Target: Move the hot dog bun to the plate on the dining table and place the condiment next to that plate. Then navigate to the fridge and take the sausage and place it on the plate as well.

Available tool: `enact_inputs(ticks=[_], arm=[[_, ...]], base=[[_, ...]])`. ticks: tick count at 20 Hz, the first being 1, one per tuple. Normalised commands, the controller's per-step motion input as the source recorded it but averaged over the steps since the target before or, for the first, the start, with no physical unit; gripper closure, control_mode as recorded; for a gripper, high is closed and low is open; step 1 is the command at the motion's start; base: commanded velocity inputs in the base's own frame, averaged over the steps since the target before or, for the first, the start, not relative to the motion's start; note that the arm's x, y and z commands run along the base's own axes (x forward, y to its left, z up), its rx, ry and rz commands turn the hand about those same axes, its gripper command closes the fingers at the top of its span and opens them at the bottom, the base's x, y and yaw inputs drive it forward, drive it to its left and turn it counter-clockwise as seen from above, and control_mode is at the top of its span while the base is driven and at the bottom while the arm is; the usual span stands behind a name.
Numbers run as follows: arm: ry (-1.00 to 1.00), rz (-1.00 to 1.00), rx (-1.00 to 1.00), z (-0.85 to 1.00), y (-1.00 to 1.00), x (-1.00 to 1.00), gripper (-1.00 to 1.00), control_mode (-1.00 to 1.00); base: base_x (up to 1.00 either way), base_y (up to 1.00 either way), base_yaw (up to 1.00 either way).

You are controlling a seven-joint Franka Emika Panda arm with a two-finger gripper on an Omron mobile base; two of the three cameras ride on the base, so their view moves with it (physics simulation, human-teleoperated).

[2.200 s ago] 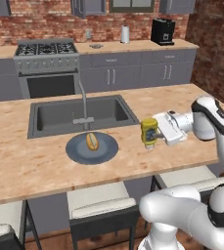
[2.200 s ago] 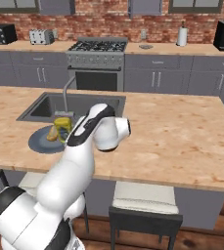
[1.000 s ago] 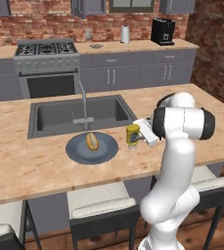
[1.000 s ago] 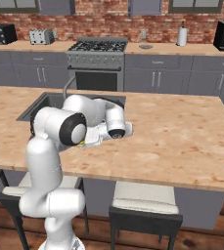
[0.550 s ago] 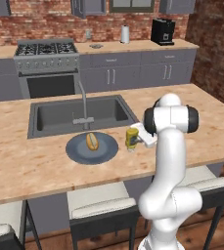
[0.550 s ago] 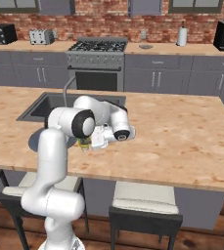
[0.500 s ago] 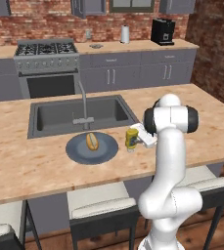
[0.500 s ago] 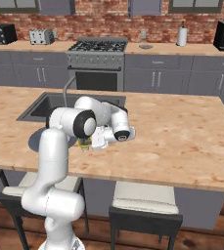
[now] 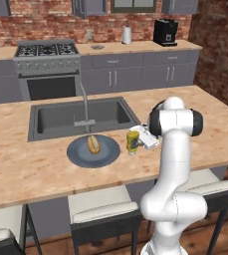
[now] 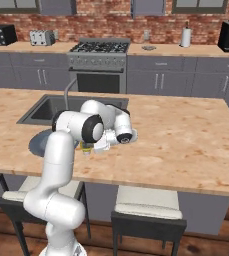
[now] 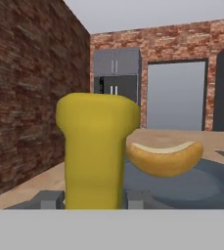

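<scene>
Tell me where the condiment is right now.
In the left base view the condiment stands upright on the dining table, just right of the plate that holds the hot dog bun, between the gripper fingers.

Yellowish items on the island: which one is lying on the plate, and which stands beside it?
The hot dog bun lies on the blue-grey plate. The condiment stands upright off the plate's right rim, on the dining table, between the gripper jaws.

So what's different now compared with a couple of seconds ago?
The arm swung in toward the plate, carrying the condiment from farther right to just beside the plate's right rim. The gripper still holds it. The hot dog bun stayed on the plate.
</scene>
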Motion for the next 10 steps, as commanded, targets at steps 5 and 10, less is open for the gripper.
enact_inputs(ticks=[5,10], arm=[[-0.01,0.00,0.00,-0.27,0.10,0.01,-1.00,-1.00],[-0.01,0.00,0.00,-0.18,0.00,0.00,-1.00,-1.00]], base=[[0.00,0.00,0.00],[0.00,0.00,0.00]])
